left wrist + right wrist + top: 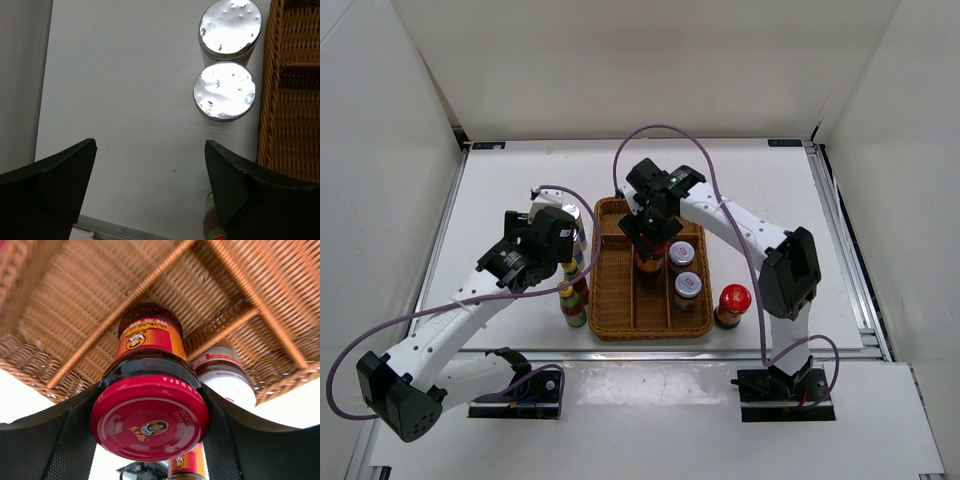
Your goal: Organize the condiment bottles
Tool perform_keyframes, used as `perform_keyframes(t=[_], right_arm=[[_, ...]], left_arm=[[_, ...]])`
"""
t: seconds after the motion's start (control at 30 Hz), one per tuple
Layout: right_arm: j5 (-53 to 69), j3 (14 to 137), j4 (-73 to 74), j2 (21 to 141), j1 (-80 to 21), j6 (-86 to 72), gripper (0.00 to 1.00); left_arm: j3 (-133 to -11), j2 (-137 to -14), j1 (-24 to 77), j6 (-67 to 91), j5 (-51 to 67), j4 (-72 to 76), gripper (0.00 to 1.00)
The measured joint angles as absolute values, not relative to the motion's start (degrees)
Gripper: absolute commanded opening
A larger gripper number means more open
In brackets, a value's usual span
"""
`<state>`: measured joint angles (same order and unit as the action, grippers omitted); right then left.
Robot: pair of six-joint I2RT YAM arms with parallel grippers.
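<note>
Right gripper [150,407]: clenched on the red-lidded jar [149,417], one finger on each side just under the lid.

Held item: jar upright, low inside the wicker tray [603,300], in the middle lane by the top view. Whether its base touches the weave cannot be told.

Adjacent stock: far grey-lidded jar [682,254] and near grey-lidded jar [687,287] stand in the right lane, the far one just beside the held jar.

Handling note (judgement): lower straight down, with the base clear of the lane divider, until the jar sits flat. Part the fingers only enough to free the lid. Lift away vertically, so that the finger on the grey jars' side does not nudge them.

Outside the tray: second red-lidded jar [733,300] on the desk [770,200], just right of the tray, not yet stowed.

Left gripper [150,190]: released, fingers wide, nothing between them, over the desk left of the tray.

Ahead of it: first silver-capped bottle [225,90] and second silver-capped bottle [230,27], close together beside the tray wall. Slim yellow-capped bottles [575,312] stand nearby, also outside the tray.
</note>
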<state>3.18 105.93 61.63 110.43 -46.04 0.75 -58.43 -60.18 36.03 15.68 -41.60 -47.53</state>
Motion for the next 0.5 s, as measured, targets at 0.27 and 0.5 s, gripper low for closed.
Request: perform_keyframes(t=[0.27, 0.5], right_arm=[[1.19, 104.03, 60.14, 114.98, -46.92, -0.3, 0.57], [-2.24, 106.83, 60.14, 115.02, -47.0, -0.75, 1.0]], left_arm=[[-58.43, -60.18, 36.03, 15.68, -41.65, -47.53, 1.0], [-58.43, -60.18, 36.03, 15.68, -41.65, -47.53, 1.0]])
